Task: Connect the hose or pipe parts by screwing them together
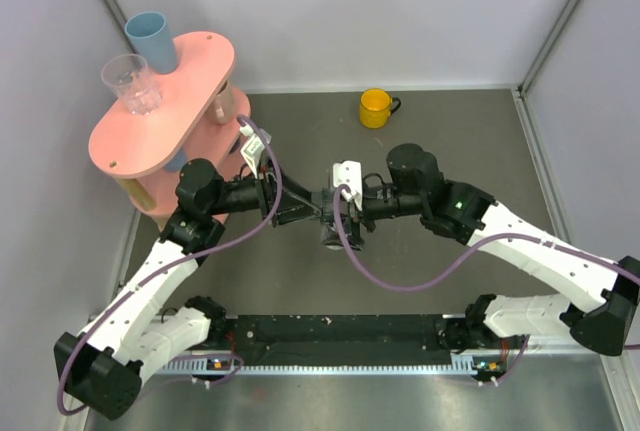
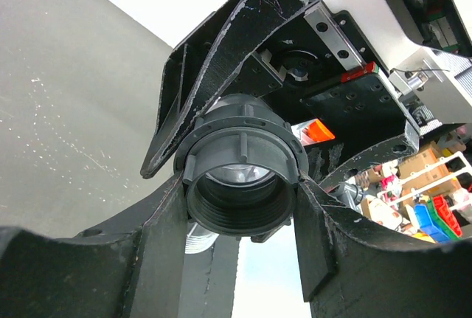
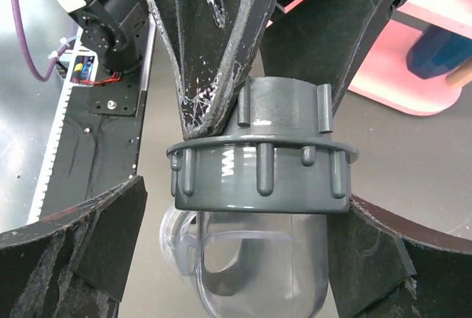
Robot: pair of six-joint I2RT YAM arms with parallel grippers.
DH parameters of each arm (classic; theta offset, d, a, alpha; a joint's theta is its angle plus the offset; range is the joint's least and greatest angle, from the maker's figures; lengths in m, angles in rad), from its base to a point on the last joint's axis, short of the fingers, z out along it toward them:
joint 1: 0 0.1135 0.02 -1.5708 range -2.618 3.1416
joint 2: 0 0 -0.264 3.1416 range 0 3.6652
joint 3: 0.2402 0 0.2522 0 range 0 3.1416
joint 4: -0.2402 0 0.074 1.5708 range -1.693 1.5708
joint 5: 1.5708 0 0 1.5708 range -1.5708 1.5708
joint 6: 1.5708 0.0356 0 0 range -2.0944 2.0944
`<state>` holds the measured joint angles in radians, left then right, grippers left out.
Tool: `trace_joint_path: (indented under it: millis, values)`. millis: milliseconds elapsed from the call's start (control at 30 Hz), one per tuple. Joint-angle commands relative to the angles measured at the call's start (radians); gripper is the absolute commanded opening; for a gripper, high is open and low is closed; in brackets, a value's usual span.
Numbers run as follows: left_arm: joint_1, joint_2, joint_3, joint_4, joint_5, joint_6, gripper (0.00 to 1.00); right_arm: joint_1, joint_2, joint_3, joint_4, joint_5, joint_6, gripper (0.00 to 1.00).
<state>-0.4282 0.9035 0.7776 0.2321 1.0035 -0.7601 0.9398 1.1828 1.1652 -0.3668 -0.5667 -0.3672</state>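
The pipe part (image 1: 333,234) hangs above the table's middle, where both arms meet. It has a grey ribbed collar (image 3: 258,174) over a clear domed body (image 3: 258,266). In the left wrist view I look into its threaded grey mouth (image 2: 242,185). My left gripper (image 2: 240,211) is shut on the grey section, with a finger (image 2: 158,244) pressed on each side. My right gripper (image 3: 247,211) straddles the collar, open. Its right pad (image 3: 372,251) touches the part, while the left pad (image 3: 110,237) stands clear by a gap. A separate nut does not show.
A yellow mug (image 1: 376,108) stands at the back. A pink two-tier stand (image 1: 160,121) at the back left carries a blue cup (image 1: 152,39) and a clear cup (image 1: 132,83). Grey walls close in the sides. A black rail (image 1: 340,329) runs along the near edge.
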Motion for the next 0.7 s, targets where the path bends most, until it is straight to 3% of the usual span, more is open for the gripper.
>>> trace_joint_path:
  millis: [0,300,667]
  values:
    - [0.000,-0.012,0.019,0.078,-0.026,0.024,0.00,0.013,-0.038,-0.016,-0.009,-0.001,0.011,0.90]
    - [0.005,-0.009,0.018,0.076,-0.032,0.002,0.00,0.013,-0.185,-0.045,0.002,0.254,-0.030,0.93]
    - [0.005,0.002,0.018,0.078,-0.025,-0.012,0.00,0.016,-0.233,-0.018,0.100,0.035,-0.047,0.92]
